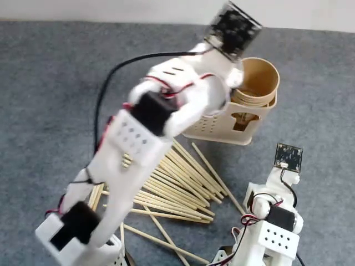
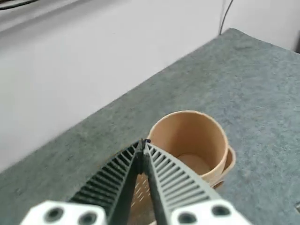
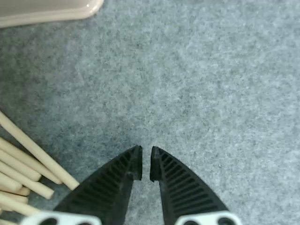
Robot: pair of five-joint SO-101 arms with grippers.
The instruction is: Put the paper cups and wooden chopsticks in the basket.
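Already the paper cups (image 1: 258, 77) sit nested, one inside another, in the far end of the basket (image 1: 213, 126), their mouth open upward. The wooden chopsticks (image 1: 177, 188) are not yet in: they lie in a loose, overlapping fan on the counter (image 1: 44, 83) just beside the basket's near wall, a few stragglers splayed off to the side.

The left gripper (image 2: 143, 146) hangs above the basket next to the cup rim, its jaws together and holding nothing. The right gripper (image 3: 146, 164) hovers low over bare counter to the right of the pile, in front of the basket, jaws all but together with only a slit between them, also empty.

Most of the risk, I judge, lies in the sticks. They are thin and round and lie crossed over each other, so jaws closing on one may roll it away or drag its neighbours along. A stick pinched near one end would likely droop and swing, then catch the basket wall or the cup rim instead of dropping in. The basket looks light, so a bump from the left arm (image 1: 138, 138) could shove or tip it and spill the cups. That arm also stretches over the pile, so the right arm (image 1: 274, 221) reaching in could strike it.
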